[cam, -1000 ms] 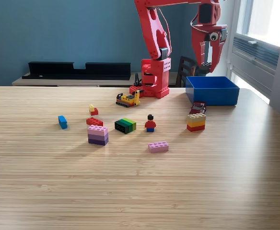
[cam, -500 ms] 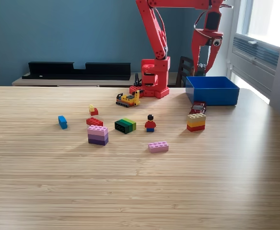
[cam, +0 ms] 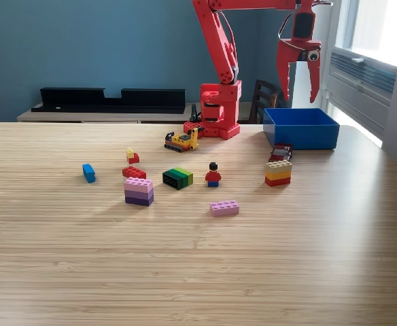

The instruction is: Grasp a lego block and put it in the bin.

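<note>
while the gripper hangs empty, jaws apart, over the bin at upper right, the next move looks like reaching for a block.

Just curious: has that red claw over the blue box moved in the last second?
Yes. The gripper opened partway, dark piece gone, and shifted slightly toward the exterior view's right above the bin.
</note>
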Robot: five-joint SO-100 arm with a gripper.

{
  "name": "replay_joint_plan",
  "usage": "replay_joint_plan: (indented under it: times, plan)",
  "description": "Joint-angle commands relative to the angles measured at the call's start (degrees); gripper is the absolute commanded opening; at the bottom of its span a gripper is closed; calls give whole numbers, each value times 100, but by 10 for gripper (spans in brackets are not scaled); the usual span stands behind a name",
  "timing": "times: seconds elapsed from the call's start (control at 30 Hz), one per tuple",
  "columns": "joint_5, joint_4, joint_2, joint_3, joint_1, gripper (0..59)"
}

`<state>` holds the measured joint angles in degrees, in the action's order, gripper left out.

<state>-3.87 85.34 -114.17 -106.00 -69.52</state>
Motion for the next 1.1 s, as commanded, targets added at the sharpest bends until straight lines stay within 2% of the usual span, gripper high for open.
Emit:
replay_joint_plan:
  times: [0.03, 0.27, 0.47, 1.1]
  plan:
    - [-290, -835, -290, 483, 1749, 0]
    - [-272, -1310, -290, 888, 4447, 0]
    - [-158, -1477, -290, 949, 5810, 0]
    - [0, -1573, -299, 519, 6416, 0]
